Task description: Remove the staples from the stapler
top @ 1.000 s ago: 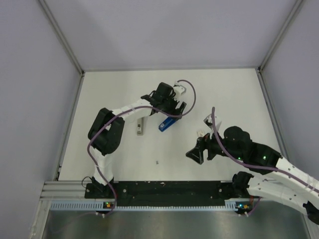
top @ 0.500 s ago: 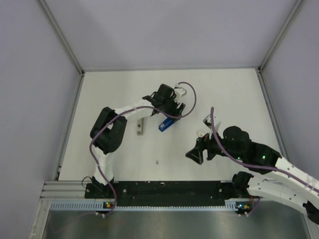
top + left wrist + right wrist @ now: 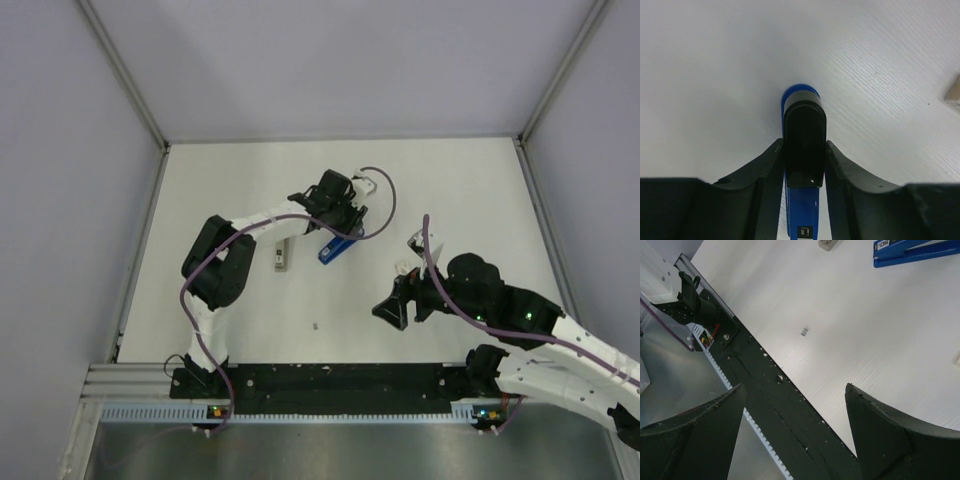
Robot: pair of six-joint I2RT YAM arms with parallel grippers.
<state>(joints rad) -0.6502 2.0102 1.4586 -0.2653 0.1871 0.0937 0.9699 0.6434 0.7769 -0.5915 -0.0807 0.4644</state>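
Top view: the stapler [image 3: 335, 248] lies on the white table [image 3: 460, 190] at mid-field, partly beneath the left gripper [image 3: 338, 222]. Only the left wrist view resolves the grasp, with both fingers [image 3: 771, 165] pressed against the stapler's flanks. The right wrist view shows the right gripper [image 3: 794, 387] spread wide, holding nothing.

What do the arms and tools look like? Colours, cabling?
Left arm and right arm: white links, black joint housings, a purple cable looped along each. Green lights on the right arm. Left tool and right tool: matte black, two curved fingers.
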